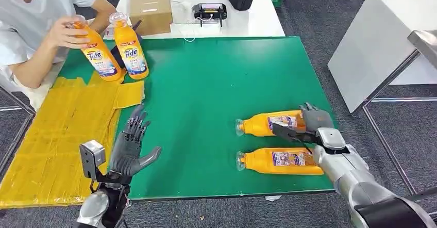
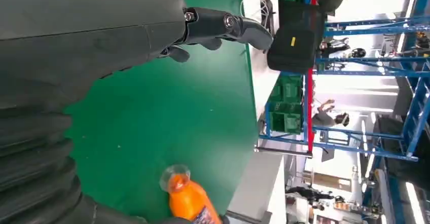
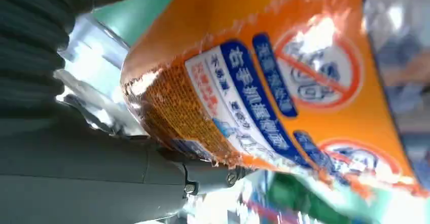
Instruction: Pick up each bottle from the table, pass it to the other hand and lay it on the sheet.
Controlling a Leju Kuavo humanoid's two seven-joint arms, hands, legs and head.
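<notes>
My right hand (image 1: 311, 123) is closed around the base end of the far bottle (image 1: 268, 123), which lies on its side on the green table (image 1: 216, 78) with its cap pointing toward my left; the right wrist view shows the thumb (image 3: 203, 176) pressed against its orange label (image 3: 263, 102). A second bottle (image 1: 281, 161) lies on its side just beside it, nearer to me, parallel and not touching my hand. My left hand (image 1: 129, 145) is raised over the table's left part, palm open, fingers apart, holding nothing. The yellow sheet (image 1: 56, 135) covers the table's left side. At its far edge two more bottles (image 1: 130, 46) stand upright; a person's hand (image 1: 67, 32) holds the left one.
</notes>
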